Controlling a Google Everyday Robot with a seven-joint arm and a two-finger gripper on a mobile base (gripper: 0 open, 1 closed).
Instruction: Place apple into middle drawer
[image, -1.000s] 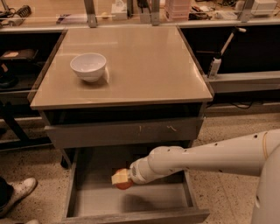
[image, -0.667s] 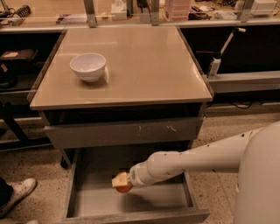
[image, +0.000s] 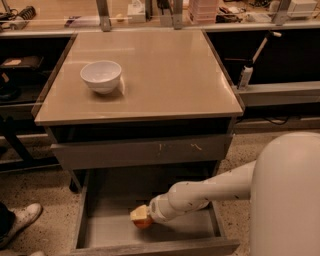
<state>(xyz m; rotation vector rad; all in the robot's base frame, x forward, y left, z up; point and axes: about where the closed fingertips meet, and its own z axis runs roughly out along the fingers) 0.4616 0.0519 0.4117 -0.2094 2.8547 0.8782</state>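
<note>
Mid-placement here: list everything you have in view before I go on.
table: 1, beige top, centre of view
bowl: 1, white, left side of the table top
scratched drawer: 1, grey, shut, just under the table top
middle drawer: 1, grey, pulled open, lowest
apple: 1, red-orange, inside the middle drawer, held by the tool
shoe: 1, white, on the floor at lower left
bench clutter: mixed colours, far edge, too unclear to count
arm: 1, white, reaching from the right into the middle drawer
tool: 1, yellowish, shut on the apple
</note>
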